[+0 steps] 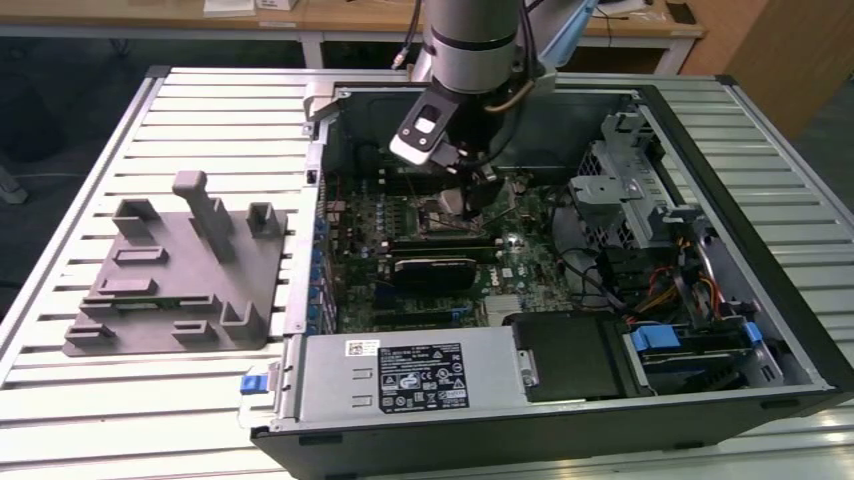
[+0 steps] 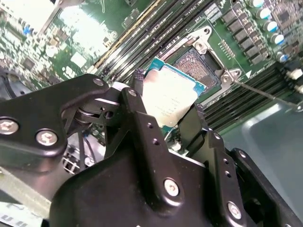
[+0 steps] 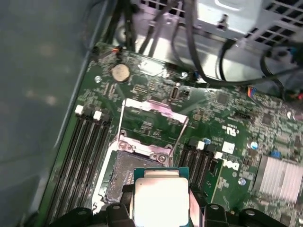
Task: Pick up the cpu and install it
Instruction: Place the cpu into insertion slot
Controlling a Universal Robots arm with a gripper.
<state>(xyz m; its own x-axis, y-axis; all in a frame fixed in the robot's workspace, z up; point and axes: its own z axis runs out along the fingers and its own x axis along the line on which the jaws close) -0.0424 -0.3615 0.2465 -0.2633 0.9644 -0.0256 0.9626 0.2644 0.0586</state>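
My claw (image 2: pixel 165 111) was clamped on the cpu (image 2: pixel 173 92), holding it just above the open socket (image 2: pixel 199 64) on the board (image 1: pixel 534 250) inside the computer case (image 1: pixel 561 445), so picking up looked done and seating it was yet to do.

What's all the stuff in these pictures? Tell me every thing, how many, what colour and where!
table: one, pale and slatted, under everything
holder: one, grey, on the table at the exterior view's left
computer case: one, black, open, on the table
power supply: one, grey with a white label, in the case
motherboard: one, green, inside the case
socket: one, silver-framed, open, on the motherboard
cpu: one, silver-topped, held just above the socket
gripper: one, black, shut on the cpu
arm: one, silver-grey, reaching down into the case
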